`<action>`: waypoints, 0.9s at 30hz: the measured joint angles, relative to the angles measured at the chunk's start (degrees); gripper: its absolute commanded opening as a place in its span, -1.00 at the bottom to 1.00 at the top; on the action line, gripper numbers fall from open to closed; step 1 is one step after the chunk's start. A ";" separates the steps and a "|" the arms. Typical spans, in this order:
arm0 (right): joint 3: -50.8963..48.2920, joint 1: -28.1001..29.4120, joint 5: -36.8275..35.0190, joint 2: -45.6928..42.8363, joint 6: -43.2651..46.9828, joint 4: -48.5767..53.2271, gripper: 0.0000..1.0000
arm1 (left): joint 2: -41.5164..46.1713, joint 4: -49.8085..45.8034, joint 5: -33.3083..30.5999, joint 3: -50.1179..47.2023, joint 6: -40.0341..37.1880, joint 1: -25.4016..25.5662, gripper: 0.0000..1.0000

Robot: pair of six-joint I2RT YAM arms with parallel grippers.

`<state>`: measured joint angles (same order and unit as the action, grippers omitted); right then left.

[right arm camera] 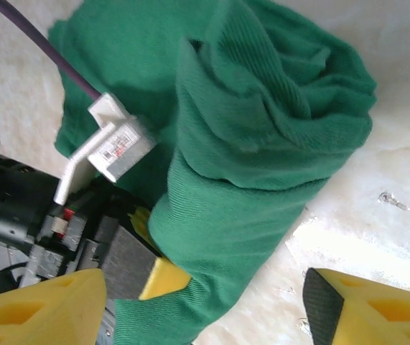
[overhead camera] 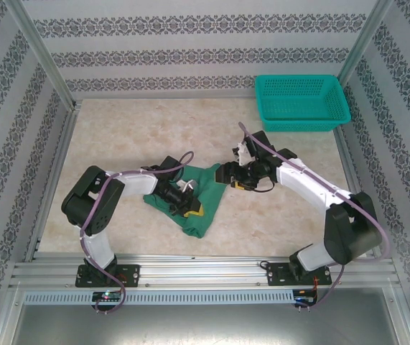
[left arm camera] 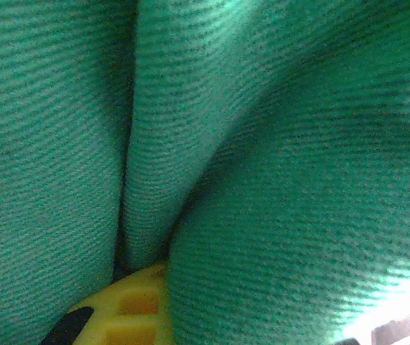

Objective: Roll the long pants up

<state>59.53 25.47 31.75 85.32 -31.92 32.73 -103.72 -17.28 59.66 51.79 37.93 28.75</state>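
Where the pants are: the long pants (overhead camera: 194, 192) lie mid-frame in the top view on the pale marbled table (overhead camera: 118, 136), between the two arms. In the right wrist view they are a fat roll at upper right, with a flatter unrolled part at upper left.
How they'll handle: to my eye, soft, limp and light. The cloth is finely ribbed, so probably not slippery, and nothing about it could break. The roll looks loose, and I'd expect it to slump open unless it is pinned.
Where to take hold: I'd say the outer layer near an end of the roll, taking several layers at once. A single layer would likely just peel away.
Left gripper: the left gripper (overhead camera: 189, 207) sits low on the cloth, mid-frame. It is closed, pinching a fold, and bunched green cloth crowds its yellow finger (left arm camera: 129, 313).
Right gripper: the right gripper (right arm camera: 205, 313) is spread wide and grips nothing. Its yellow fingertips stand at lower left and lower right of its own view, with the roll's lower end between them.
Count, garments: one pair of pants.
Count, baskets: one teal mesh basket (overhead camera: 301, 100), upper right, well apart from the pants.
Count, grippers: two.
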 measured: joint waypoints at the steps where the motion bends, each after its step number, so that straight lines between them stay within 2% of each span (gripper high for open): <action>1: 0.22 0.55 -0.26 0.96 0.28 0.44 0.54 | 0.07 1.64 0.63 -0.87 0.96 -0.39 -1.00; 5: 1.49 2.54 -1.60 5.44 0.83 1.07 0.57 | 0.07 4.83 2.56 -2.64 2.73 -1.55 -1.00; 14: 3.56 4.48 -3.76 15.19 0.61 -2.23 0.60 | -0.13 4.98 4.44 -2.95 1.68 -3.76 -1.00; 27: 7.19 5.18 -4.07 18.23 0.26 -6.38 0.62 | -1.92 4.98 7.80 -3.19 -2.43 -6.01 -1.00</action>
<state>66.72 30.65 27.68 103.55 -31.66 26.35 -105.65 -12.29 67.46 48.60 35.51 22.74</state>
